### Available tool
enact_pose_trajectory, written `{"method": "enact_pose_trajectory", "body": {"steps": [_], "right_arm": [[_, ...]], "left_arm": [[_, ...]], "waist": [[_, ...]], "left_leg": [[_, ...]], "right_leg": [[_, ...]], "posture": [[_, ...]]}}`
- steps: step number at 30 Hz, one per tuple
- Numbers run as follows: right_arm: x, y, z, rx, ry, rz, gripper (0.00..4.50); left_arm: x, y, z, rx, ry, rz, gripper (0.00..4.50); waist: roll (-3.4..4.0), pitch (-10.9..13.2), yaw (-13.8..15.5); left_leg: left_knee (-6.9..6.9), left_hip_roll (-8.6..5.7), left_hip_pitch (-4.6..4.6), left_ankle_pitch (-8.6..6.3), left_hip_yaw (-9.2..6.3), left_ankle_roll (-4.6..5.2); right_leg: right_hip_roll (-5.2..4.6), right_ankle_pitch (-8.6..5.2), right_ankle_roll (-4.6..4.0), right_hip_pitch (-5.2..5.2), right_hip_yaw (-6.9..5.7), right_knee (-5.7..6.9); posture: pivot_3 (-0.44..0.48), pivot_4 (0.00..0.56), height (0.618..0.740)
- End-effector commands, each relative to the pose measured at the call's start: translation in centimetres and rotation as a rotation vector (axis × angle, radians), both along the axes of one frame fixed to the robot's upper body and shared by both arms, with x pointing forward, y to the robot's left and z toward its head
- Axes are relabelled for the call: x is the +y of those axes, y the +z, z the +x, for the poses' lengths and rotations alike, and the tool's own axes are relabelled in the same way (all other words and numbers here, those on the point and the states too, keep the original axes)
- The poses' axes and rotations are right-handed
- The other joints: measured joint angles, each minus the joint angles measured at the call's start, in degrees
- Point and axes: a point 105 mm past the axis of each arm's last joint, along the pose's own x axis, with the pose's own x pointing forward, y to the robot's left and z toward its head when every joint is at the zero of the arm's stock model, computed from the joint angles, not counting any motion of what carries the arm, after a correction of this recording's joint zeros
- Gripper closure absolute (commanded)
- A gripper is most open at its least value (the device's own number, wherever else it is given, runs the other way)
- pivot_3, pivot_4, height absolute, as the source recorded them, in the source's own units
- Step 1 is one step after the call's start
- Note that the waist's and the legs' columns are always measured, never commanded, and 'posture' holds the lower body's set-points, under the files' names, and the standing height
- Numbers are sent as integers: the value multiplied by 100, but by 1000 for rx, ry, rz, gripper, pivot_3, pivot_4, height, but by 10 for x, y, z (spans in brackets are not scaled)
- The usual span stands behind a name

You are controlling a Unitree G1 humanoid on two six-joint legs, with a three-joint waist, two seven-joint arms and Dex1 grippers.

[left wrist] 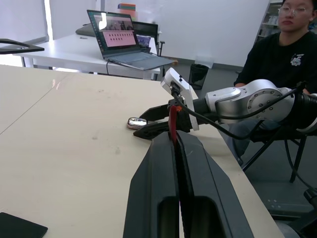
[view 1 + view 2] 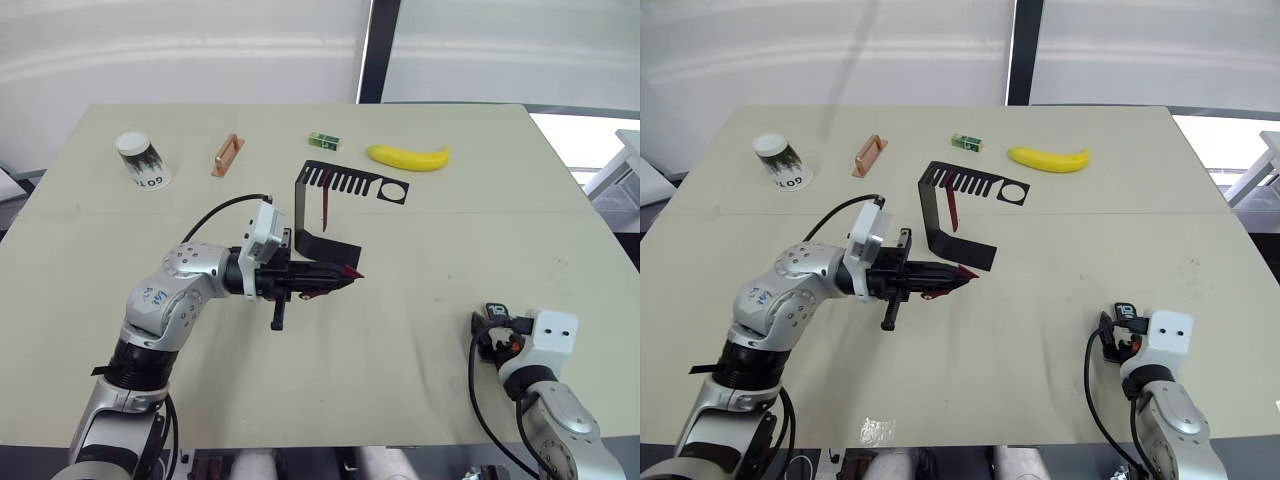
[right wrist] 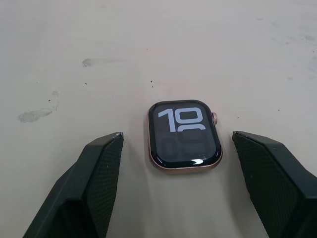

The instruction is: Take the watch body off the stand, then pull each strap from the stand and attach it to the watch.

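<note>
Right wrist view shows the watch (image 3: 184, 137) flat on the table (image 3: 148, 44), face up, between the released fingers of the right claw (image 3: 183, 148). It looks small, stiff and smooth, so take it by the rim sides. The left claw (image 2: 345, 273) is clenched on a strap (image 2: 340, 272), long axis pointing at the watch. Another strap (image 2: 325, 205) hangs from the stand (image 2: 345, 180).
</note>
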Motion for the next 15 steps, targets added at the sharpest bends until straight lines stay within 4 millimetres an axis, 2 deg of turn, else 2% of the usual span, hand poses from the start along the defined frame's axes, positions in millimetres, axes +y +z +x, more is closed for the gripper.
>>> {"method": "enact_pose_trajectory", "body": {"steps": [1, 15], "right_arm": [[-3, -7, -2, 29, -18, 3, 773], [-2, -9, 2, 40, -31, -9, 773]], "left_arm": [[-1, 6, -5, -44, -6, -7, 4500], [-1, 7, -4, -44, 0, -7, 4500]], "waist": [[0, 0, -1], [0, 0, -7]], "left_leg": [[0, 0, 0, 0, 0, 0], [0, 0, 0, 0, 0, 0]], "right_leg": [[0, 0, 0, 0, 0, 0], [0, 0, 0, 0, 0, 0]], "posture": [[0, 150, 740], [0, 150, 740]]}}
